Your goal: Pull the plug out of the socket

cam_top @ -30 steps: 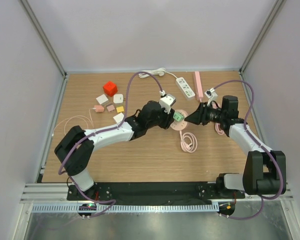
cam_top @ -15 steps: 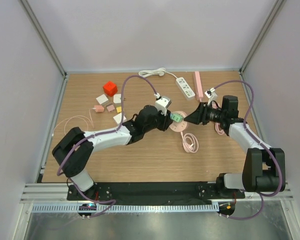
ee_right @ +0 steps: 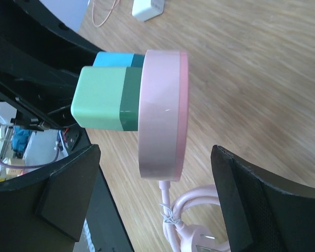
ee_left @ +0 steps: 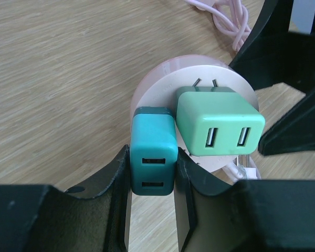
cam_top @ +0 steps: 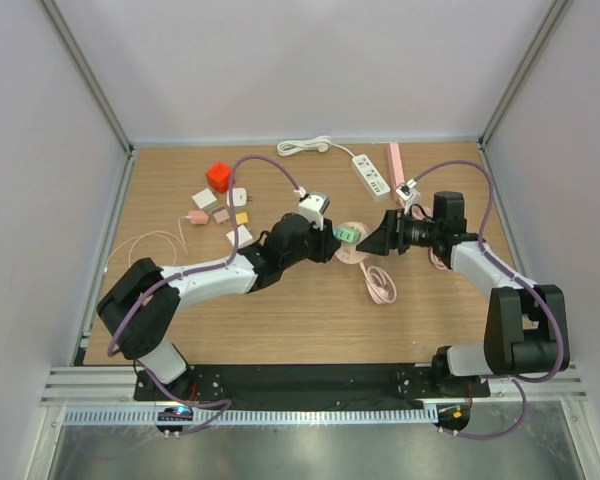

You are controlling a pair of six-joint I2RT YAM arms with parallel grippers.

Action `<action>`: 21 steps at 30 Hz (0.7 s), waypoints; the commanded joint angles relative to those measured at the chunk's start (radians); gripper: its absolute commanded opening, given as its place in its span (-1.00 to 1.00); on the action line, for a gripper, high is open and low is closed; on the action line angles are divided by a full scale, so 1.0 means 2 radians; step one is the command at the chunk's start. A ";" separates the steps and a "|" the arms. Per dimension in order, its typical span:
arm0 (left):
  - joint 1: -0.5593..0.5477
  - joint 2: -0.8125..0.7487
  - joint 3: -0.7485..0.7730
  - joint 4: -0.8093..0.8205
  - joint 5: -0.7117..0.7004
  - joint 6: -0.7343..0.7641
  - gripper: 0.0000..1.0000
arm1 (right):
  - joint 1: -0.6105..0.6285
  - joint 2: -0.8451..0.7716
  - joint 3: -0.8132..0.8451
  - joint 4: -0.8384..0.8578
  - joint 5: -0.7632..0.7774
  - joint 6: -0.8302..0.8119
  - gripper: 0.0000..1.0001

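The socket is a round pink disc (cam_top: 358, 246) (ee_left: 163, 86) (ee_right: 160, 110) standing on edge between both arms, its pink cable (cam_top: 379, 284) hanging coiled below. A teal plug (ee_left: 153, 152) (ee_right: 113, 59) and a light green plug (cam_top: 346, 234) (ee_left: 220, 123) (ee_right: 100, 105) sit side by side in its face. My left gripper (cam_top: 332, 240) (ee_left: 153, 173) is shut on the teal plug, one finger on each side. My right gripper (cam_top: 377, 243) (ee_right: 155, 152) stands open astride the disc's rim, with its fingers (ee_right: 68, 199) apart from it.
A white power strip (cam_top: 371, 174) and a pink bar (cam_top: 396, 168) lie at the back. A red cube (cam_top: 219, 177) and small white, pink and yellow pieces (cam_top: 225, 212) sit at the back left. A thin pink wire loop (cam_top: 145, 245) lies at the left.
My right gripper has opened off the pink socket. My left gripper has drawn the plugs and socket slightly left, and the right arm has followed.
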 commanded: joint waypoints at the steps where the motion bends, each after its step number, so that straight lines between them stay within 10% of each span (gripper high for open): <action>1: 0.006 -0.035 0.031 0.047 -0.006 -0.042 -1.00 | 0.022 0.010 0.025 -0.026 -0.016 -0.041 0.86; 9: 0.008 -0.037 0.036 0.052 0.032 -0.091 -0.99 | 0.035 0.021 0.024 -0.015 0.020 -0.026 0.57; 13: 0.008 -0.037 0.029 0.069 0.059 -0.124 -1.00 | 0.039 0.029 0.027 -0.003 0.040 0.002 0.04; 16: 0.008 -0.039 0.021 0.079 0.063 -0.152 -0.99 | 0.039 0.032 0.033 -0.010 0.061 0.003 -0.96; 21: 0.007 -0.062 0.023 0.001 -0.006 -0.202 -1.00 | 0.038 -0.009 0.029 -0.038 0.199 -0.010 -0.98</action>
